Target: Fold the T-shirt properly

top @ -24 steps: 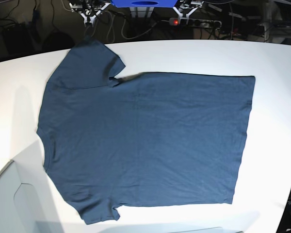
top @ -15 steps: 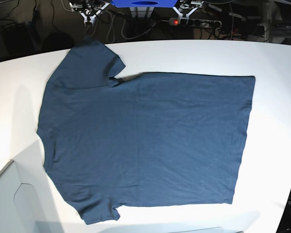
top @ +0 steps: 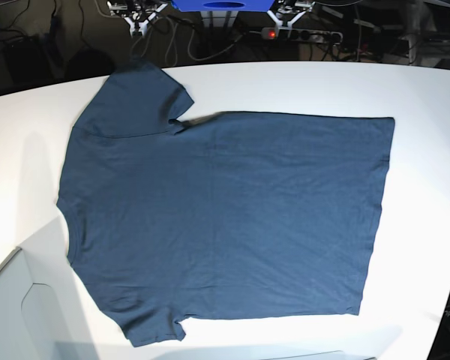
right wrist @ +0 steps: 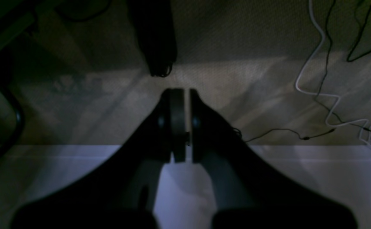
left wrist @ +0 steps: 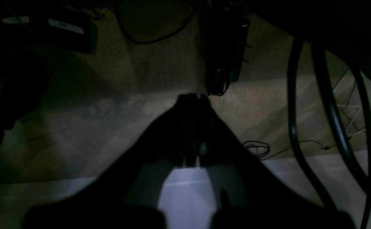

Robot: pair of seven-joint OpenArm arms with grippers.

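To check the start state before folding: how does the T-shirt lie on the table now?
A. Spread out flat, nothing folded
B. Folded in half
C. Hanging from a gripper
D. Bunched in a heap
A: the T-shirt lies spread flat on the white table, both sleeves out, no gripper touching it.

No text, label, brand, number or sign can be read in any view: the T-shirt [top: 225, 217] shows only plain dark blue cloth, and both wrist views are too dark to show any writing.
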